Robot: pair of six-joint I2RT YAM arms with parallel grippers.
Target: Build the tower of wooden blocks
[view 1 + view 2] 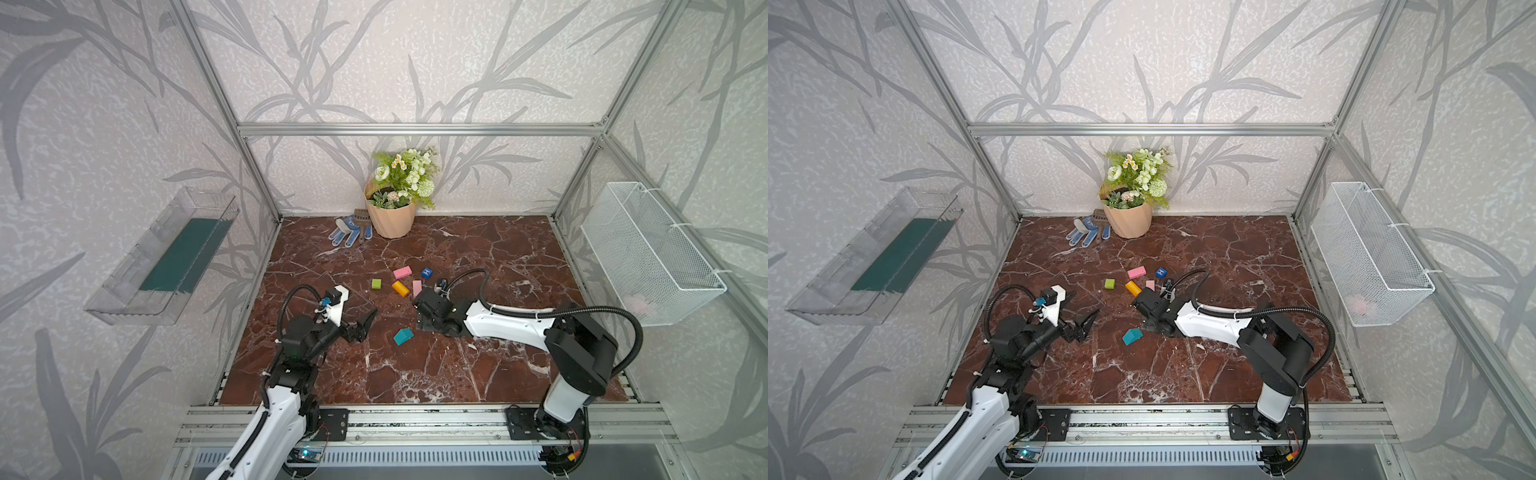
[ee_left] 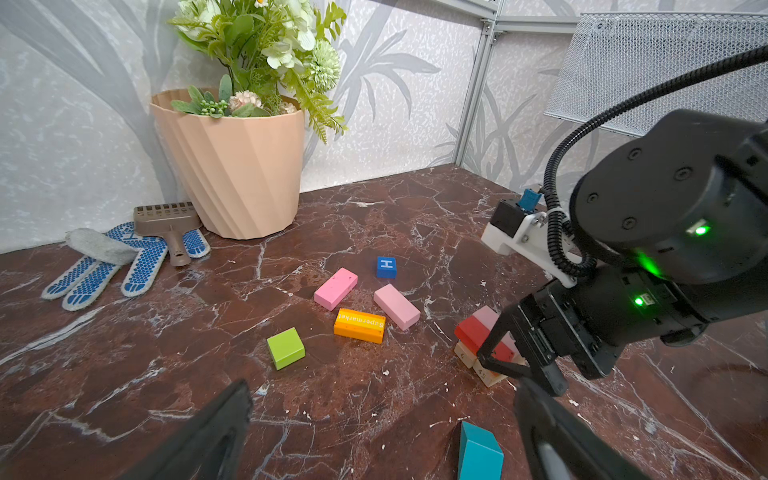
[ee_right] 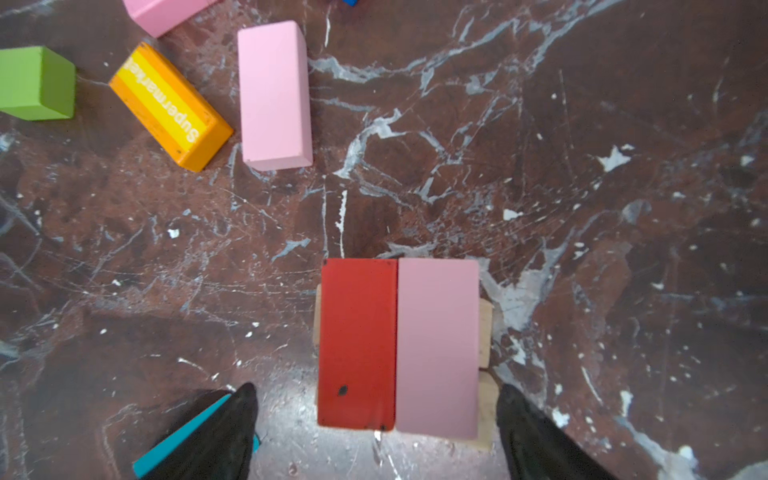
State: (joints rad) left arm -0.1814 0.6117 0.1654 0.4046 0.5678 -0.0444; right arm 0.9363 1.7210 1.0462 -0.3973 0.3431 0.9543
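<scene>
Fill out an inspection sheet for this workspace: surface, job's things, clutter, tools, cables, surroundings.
Surface: dark red marble-look tabletop, scuffed with white flecks.
Job's things: tower started, with red block and pale pink block side by side on tan blocks; lying loose are green cube, orange block, loose pink blocks, blue H cube, teal house piece.
Clutter: flowerpot, gloves and brown scoop by the back wall.
Tools: left tool open, empty, apart from the blocks; right tool open, jaws either side of the tower, gripping nothing.
Cables: black hoses loop off both arms; none seen lying on a block.
Surroundings: clear bin on one side wall, wire basket on the other, aluminium frame.
</scene>
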